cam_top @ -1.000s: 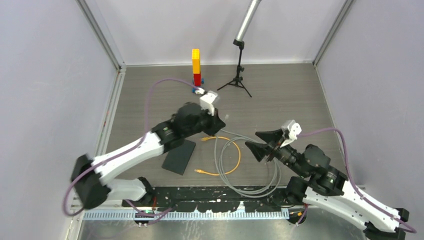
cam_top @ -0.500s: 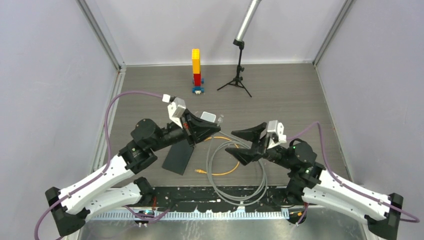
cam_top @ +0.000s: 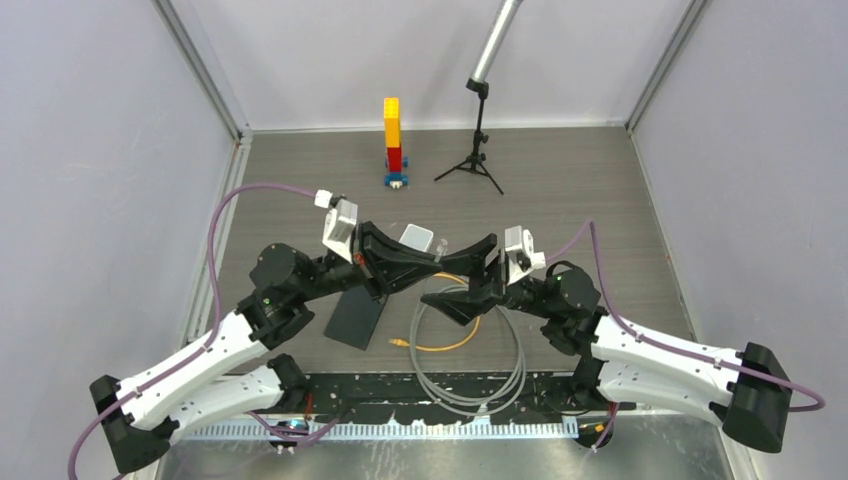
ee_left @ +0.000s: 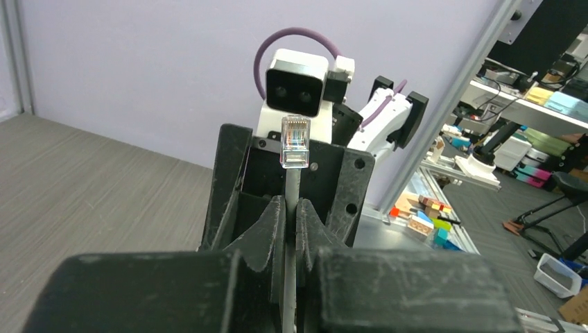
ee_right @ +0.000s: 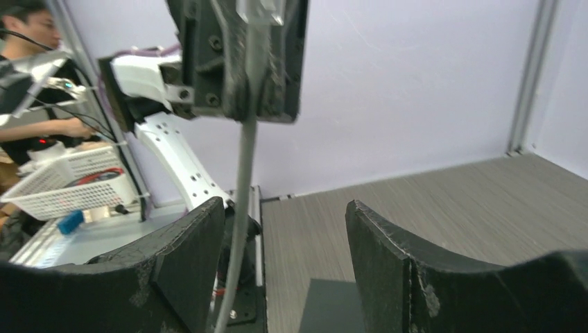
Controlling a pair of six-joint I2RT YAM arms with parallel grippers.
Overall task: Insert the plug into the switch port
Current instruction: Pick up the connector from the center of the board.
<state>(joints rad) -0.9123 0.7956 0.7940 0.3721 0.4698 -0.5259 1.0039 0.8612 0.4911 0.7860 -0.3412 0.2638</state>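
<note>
Grey wood-grain desk, lilac walls. The left claw is pinching the grey cable just below the clear plug, which sticks out past its fingertips, off the desk. Right claw is spread wide facing it, cable hanging inside its gap, contact unclear; white switch box lies flat just behind both claws, port not visible.

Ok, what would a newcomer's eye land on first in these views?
The two grippers face each other over the middle of the table. The left gripper is shut on a grey cable whose clear plug stands up beyond its jaws, and the right gripper is open opposite. Just behind them sits the small white box, and a yellow-and-red brick tower stands at the far edge.
</note>
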